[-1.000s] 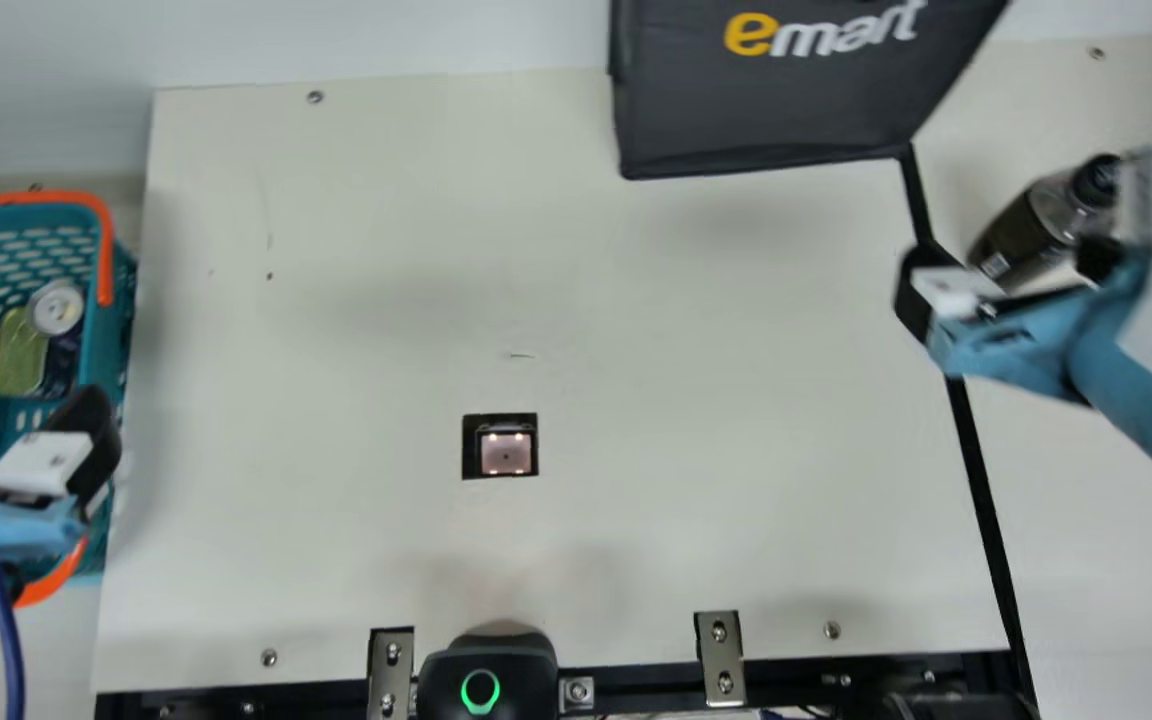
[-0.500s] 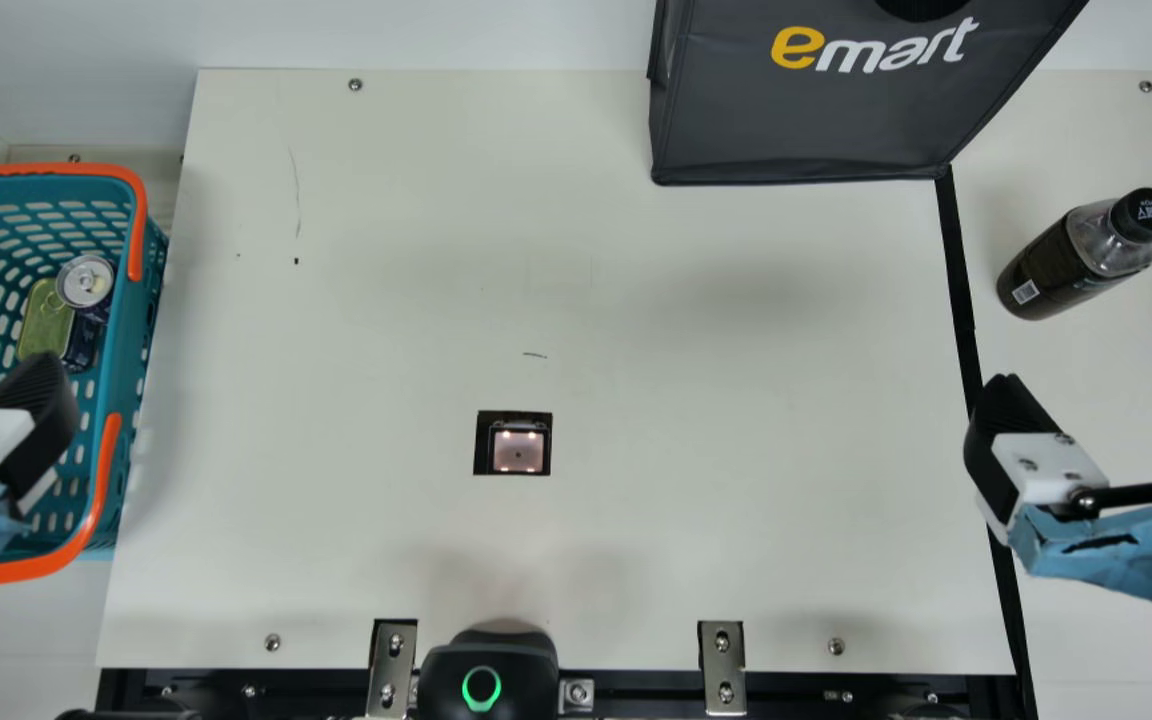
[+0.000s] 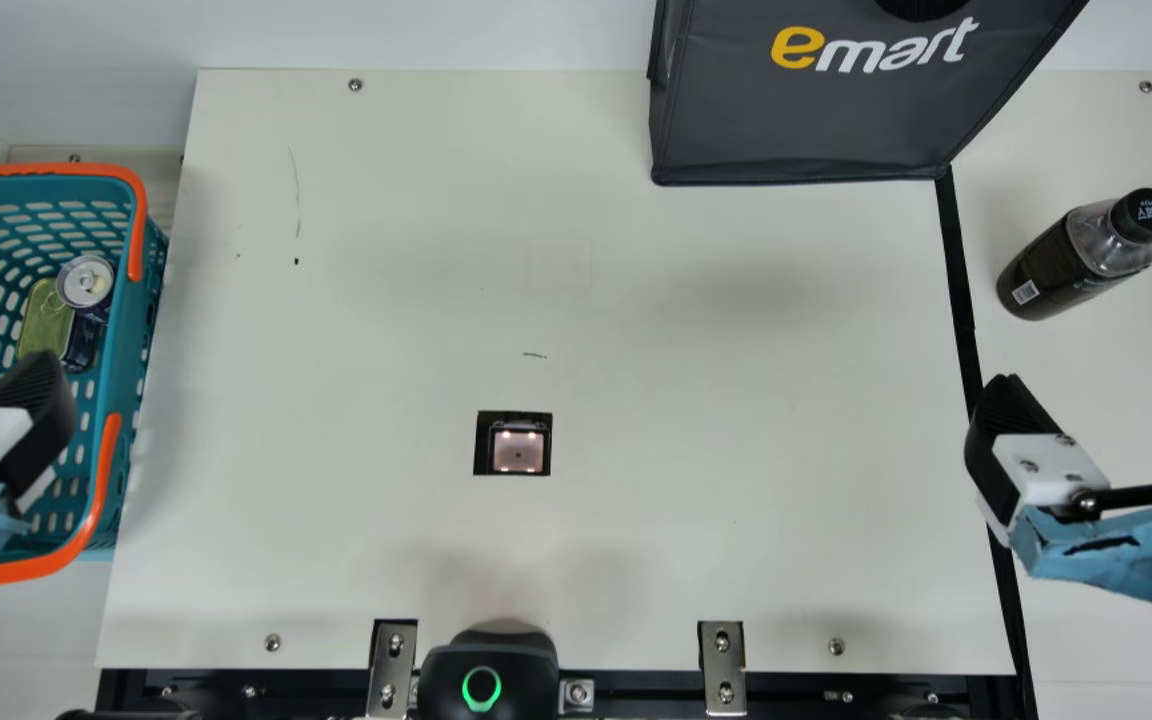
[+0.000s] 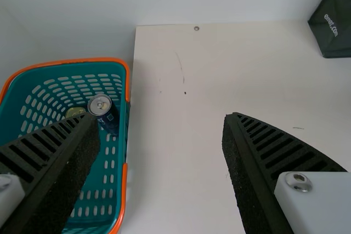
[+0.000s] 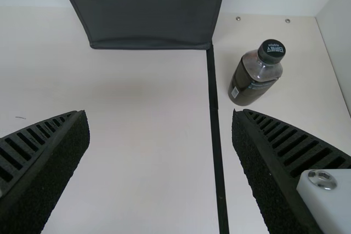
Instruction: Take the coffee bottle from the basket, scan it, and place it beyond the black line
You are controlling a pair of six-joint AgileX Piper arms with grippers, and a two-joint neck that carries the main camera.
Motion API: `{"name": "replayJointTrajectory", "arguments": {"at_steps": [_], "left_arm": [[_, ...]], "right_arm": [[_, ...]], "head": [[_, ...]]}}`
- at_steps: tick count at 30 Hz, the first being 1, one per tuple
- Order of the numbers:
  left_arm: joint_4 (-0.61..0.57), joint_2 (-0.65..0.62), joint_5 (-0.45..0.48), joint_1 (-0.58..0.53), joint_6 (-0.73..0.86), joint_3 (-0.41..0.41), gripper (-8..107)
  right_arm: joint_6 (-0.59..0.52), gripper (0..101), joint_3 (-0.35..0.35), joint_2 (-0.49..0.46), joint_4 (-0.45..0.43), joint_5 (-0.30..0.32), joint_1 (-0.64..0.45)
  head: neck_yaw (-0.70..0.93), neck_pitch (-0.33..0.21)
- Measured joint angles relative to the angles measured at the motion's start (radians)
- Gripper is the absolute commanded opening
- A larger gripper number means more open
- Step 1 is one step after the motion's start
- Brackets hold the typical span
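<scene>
has coffee bottle upright beyond black line, with left hand and right hand both fingers-apart.

Bright, diffuse light, faint soft shadows

Coffee bottle: dark, black-capped (clear at shoulder), upright beyond black line, not touching it.
</scene>
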Motion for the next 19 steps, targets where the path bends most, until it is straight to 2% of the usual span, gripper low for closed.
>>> {"name": "replayJointTrajectory", "arguments": {"at_steps": [19], "left_arm": [[0.0, 0.0, 0.0, 0.0, 0.0, 0.0, 90]], "right_arm": [[0.0, 91, 0.0, 0.0, 0.0, 0.0, 0.0]], "head": [[0.0, 0.0]]}}
